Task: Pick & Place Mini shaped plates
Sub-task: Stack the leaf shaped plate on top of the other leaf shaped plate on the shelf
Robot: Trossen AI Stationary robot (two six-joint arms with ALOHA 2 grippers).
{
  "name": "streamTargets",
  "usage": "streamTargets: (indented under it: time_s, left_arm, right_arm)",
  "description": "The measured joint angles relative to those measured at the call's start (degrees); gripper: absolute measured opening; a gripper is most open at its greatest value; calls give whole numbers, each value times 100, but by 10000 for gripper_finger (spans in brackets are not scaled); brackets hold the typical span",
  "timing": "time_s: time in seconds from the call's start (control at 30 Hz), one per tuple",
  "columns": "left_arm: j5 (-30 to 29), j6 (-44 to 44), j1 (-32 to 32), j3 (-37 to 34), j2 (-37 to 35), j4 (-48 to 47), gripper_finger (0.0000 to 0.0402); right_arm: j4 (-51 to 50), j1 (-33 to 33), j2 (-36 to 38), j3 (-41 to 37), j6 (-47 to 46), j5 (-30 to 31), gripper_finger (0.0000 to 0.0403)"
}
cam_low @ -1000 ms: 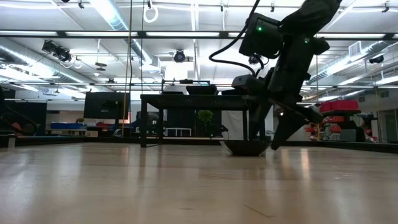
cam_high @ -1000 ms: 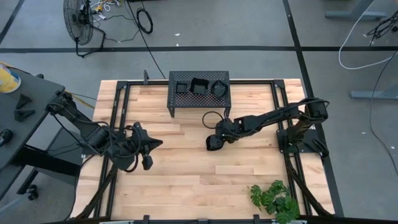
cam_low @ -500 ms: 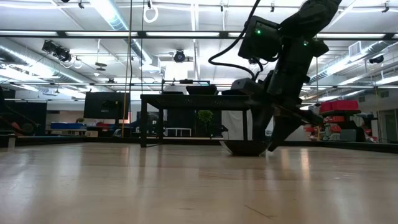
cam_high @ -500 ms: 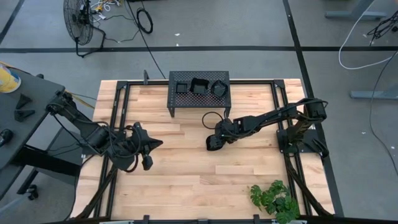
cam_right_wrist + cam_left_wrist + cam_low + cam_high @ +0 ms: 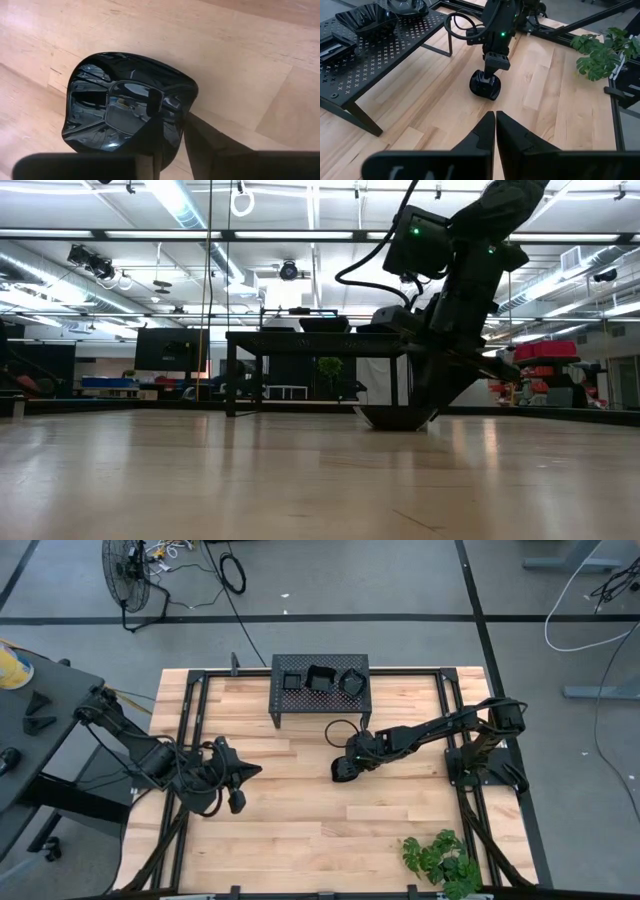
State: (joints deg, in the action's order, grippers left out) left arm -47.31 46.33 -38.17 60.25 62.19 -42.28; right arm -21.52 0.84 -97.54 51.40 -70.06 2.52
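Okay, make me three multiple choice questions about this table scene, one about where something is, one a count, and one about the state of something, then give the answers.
1. Where is the plate that the right gripper works on?
A. on the wooden table
B. on the metal stand
C. beside the plant

2. How many plates sit on the black stand?
A. one
B. three
C. six

3. How do the left gripper fingers stand?
A. wide open
B. shut together, holding nothing
C. clamped on a plate

Answers: 1 A, the high view shows it on bare wood in front of the stand. 2 B, three dark dishes line its top. 3 B, the left wrist view shows the fingers pressed together with nothing between.
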Motion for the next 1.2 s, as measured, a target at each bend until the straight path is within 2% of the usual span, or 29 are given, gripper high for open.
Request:
streamTargets:
  time_s: [0.77,1.2]
  left_arm:
    - [0,2,0,0,0,0,18]
    - [2,117,1,0,0,1,18]
  right_arm:
    - [17,0,0,0,2,107,5]
    - [28,0,0,0,2,104,2]
